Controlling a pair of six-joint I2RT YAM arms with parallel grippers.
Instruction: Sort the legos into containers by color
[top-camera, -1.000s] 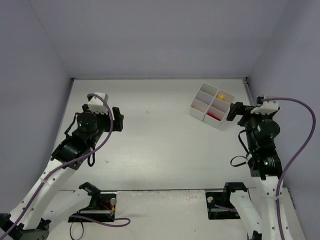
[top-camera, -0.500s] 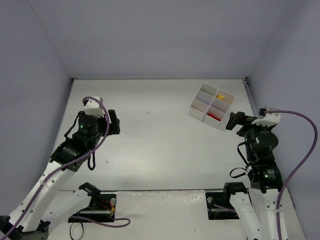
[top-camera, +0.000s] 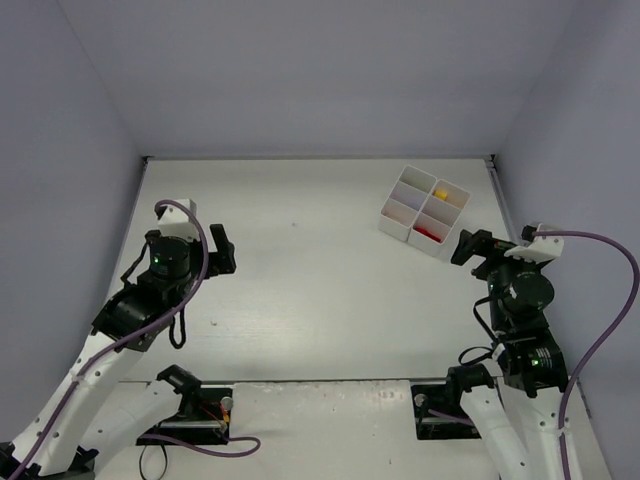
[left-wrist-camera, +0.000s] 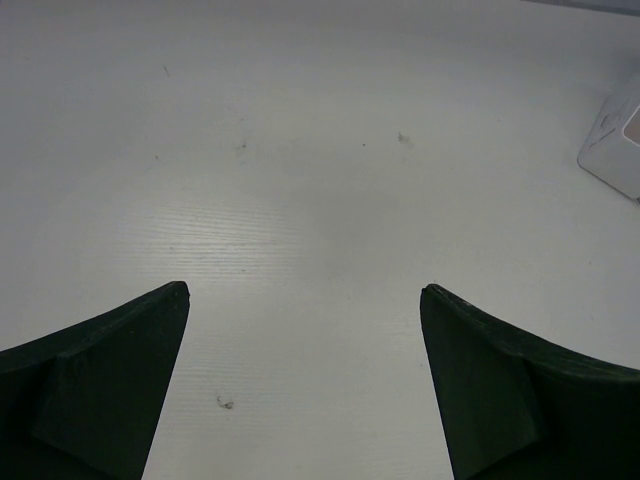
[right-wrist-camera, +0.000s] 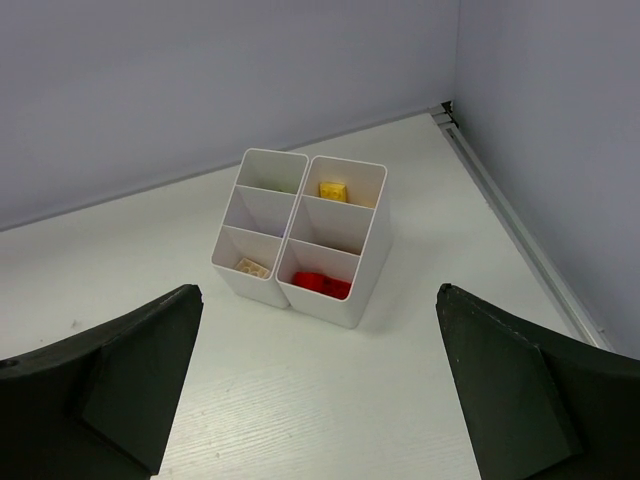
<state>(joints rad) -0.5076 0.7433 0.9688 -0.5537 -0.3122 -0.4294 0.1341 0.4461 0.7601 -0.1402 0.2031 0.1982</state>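
Note:
The white six-compartment tray (top-camera: 397, 227) stands at the back right of the table; it also shows in the right wrist view (right-wrist-camera: 372, 245). In it I see red legos (right-wrist-camera: 321, 284) in the near right cell, a white lego (right-wrist-camera: 250, 267) in the near left cell and a yellow lego (right-wrist-camera: 333, 190) in the far right cell. Other cells are too deep to see into. No loose legos show on the table. My right gripper (top-camera: 465, 247) is open and empty, just near-right of the tray. My left gripper (top-camera: 225, 257) is open and empty over bare table at the left.
The tray's corner (left-wrist-camera: 615, 150) shows at the right edge of the left wrist view. Grey walls close the table at the back and both sides, with a rail (right-wrist-camera: 520, 235) along the right edge. The arm bases and cables sit at the near edge.
Both arms have drawn back toward the near edge. The right gripper moved away from the tray, the left gripper moved nearer and to the left. Both stayed open.

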